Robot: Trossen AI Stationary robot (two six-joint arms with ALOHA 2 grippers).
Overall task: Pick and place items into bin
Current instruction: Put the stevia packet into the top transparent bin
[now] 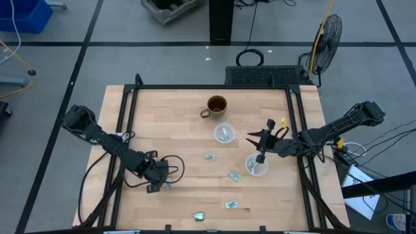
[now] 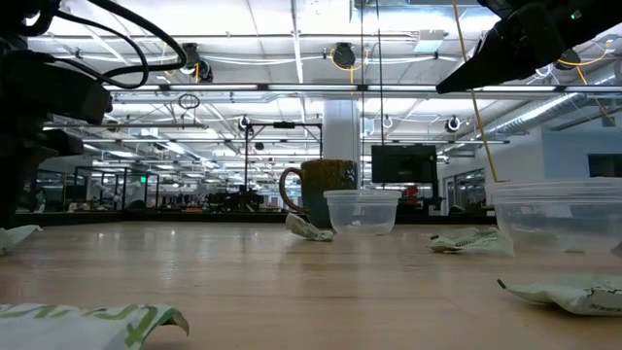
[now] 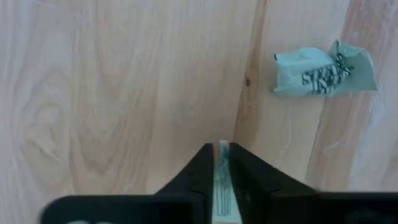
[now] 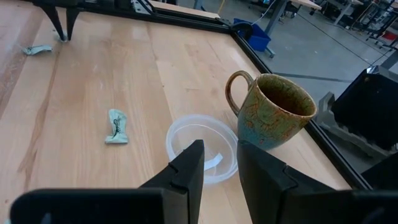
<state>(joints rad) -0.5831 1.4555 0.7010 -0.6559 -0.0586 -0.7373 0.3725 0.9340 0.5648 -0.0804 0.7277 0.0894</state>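
The items are small crumpled pale green-and-white bits. Several lie on the table: item (image 1: 210,156), item (image 1: 234,175), item (image 1: 231,205) and item (image 1: 199,215). Another lies inside a clear round bin (image 1: 224,133) beside the brown mug (image 1: 216,105). A second clear bin (image 1: 256,165) stands nearer the right side. My left gripper (image 1: 159,182), low at the table's near left, is shut on one item (image 3: 222,180); a loose item (image 3: 324,73) lies close by. My right gripper (image 4: 217,165) is open and hovers between the two bins, facing the first bin (image 4: 202,149) and the mug (image 4: 273,115). My left gripper pinches a thin pale green-and-white item (image 3: 222,163) between its two fingers. The item stands edge-on in the narrow gap. The fingers come from above, pointing down at the wood. Whether the item still touches the table I cannot tell.
A black metal frame (image 1: 195,87) runs round the wooden table. The left arm's cable (image 1: 174,168) loops beside its gripper. An item (image 4: 116,127) lies on bare wood in front of the right gripper. Bare wood stretches across the table's far left (image 1: 162,123).
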